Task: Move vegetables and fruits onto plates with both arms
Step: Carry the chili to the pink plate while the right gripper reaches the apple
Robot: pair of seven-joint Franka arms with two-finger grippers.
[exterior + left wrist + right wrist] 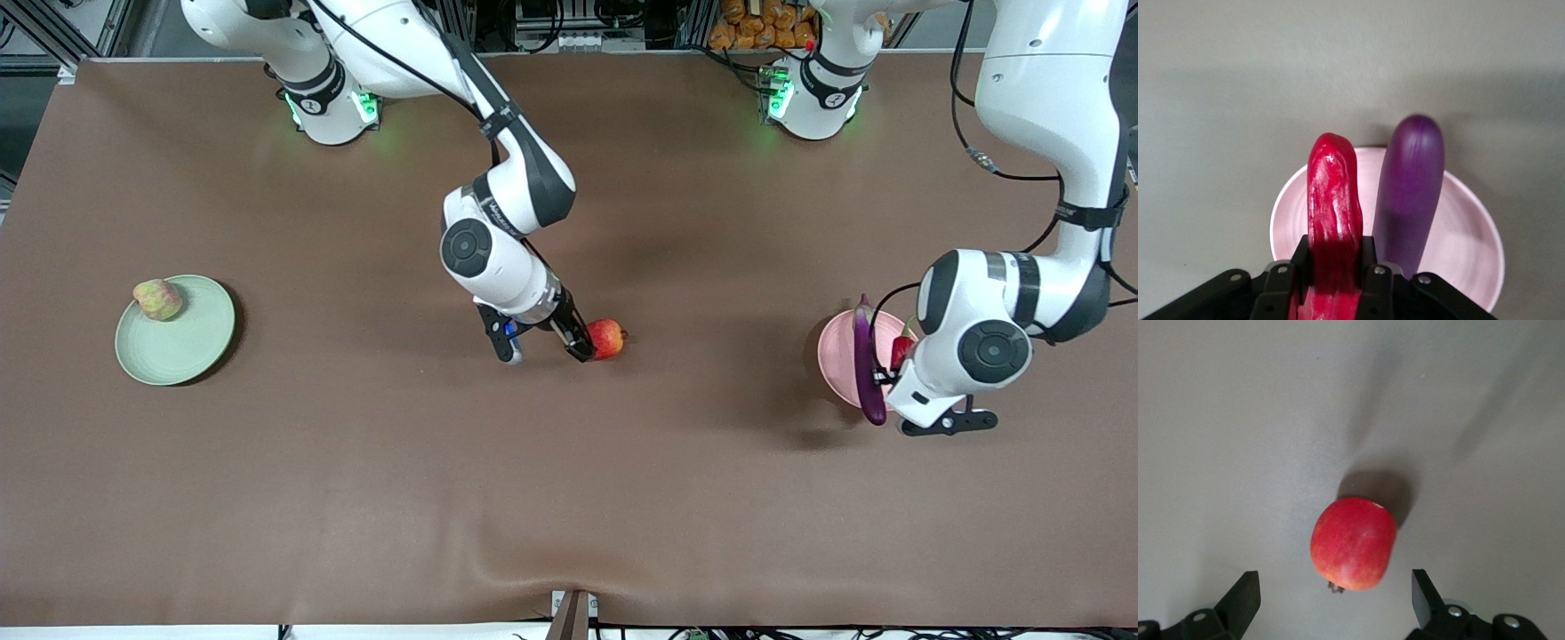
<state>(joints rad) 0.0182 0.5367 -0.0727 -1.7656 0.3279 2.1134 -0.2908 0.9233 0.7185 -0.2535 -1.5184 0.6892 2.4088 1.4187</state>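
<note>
Tabletop (356, 498): brown covering, matte, with a slight wrinkle at the camera-side edge. Orange bagged goods (765, 25) (contents unclear) past the top edge. Black cables (569, 31) and metal framing alongside.

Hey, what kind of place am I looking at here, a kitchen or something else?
Probably a robotics lab, not a kitchen: two white arms bolted to a brown-covered table, cables along its edge. The right claw is open by a pomegranate; the left claw holds a chili pepper.

No legible text, labels, brands, numbers or signs anywhere.
</note>
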